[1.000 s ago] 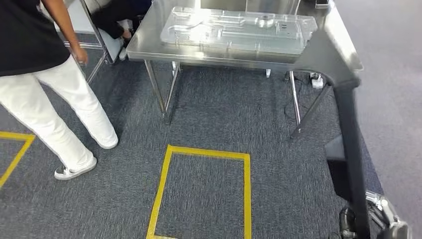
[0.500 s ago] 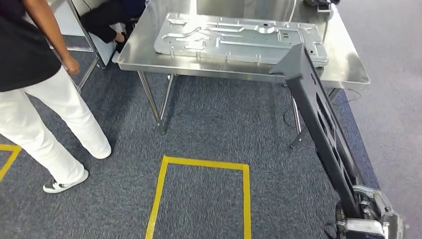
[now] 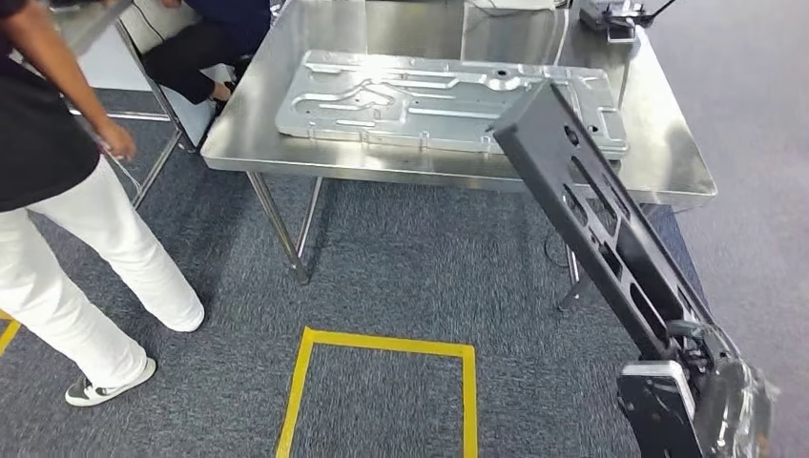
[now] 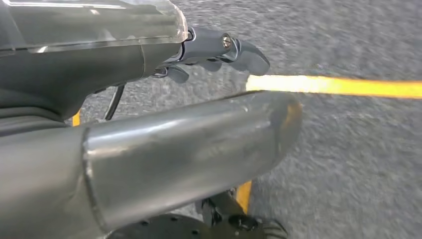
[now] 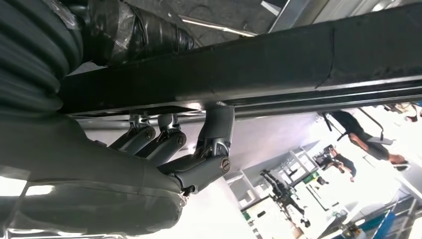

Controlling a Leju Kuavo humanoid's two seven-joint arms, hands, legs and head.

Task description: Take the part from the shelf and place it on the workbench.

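Your right hand (image 3: 692, 367) grips the black part (image 3: 591, 215), slanting its far end over the workbench (image 3: 668, 143); your left hand (image 4: 219, 52) hangs with fingers curled, holding nothing.

Grey ribbed cover (image 5: 30, 55), dark metal fingers (image 5: 164, 144) (silver screws).

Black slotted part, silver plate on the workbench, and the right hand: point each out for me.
Black slotted part (image 3: 591, 215): head view, on its slotted face, midway along.
Silver plate (image 3: 420, 95): head view, on its ribbed centre.
Right hand (image 5: 169, 144): right wrist view, on its fingers under the part.
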